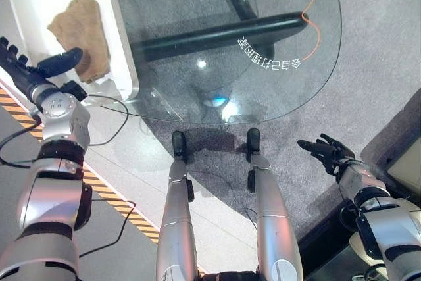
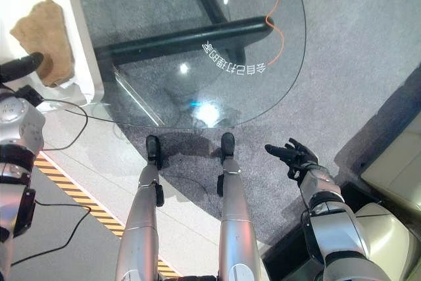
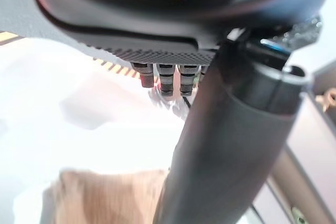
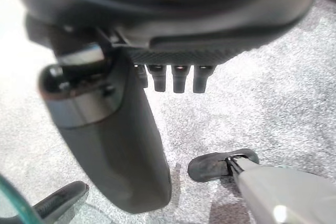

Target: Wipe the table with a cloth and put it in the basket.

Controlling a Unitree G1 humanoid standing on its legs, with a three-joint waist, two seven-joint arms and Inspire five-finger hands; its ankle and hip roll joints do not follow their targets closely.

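A tan cloth (image 1: 82,34) lies crumpled inside the white basket (image 1: 123,44), which stands on the left edge of the round glass table (image 1: 283,37). My left hand (image 1: 31,78) hovers at the basket's near side with its fingers straight and its thumb (image 3: 226,156) reaching over the cloth (image 3: 100,198) without holding it. Down at the lower right, away from the table, my right hand (image 1: 329,151) hangs over the grey carpet with its fingers spread and nothing in it; its thumb (image 4: 110,145) shows straight in the right wrist view.
A black base bar (image 1: 217,36) shows through the glass. An orange cable (image 1: 314,24) runs on the table. Yellow-black floor tape (image 1: 112,197) crosses at the lower left. A beige box (image 1: 406,166) sits at the right edge.
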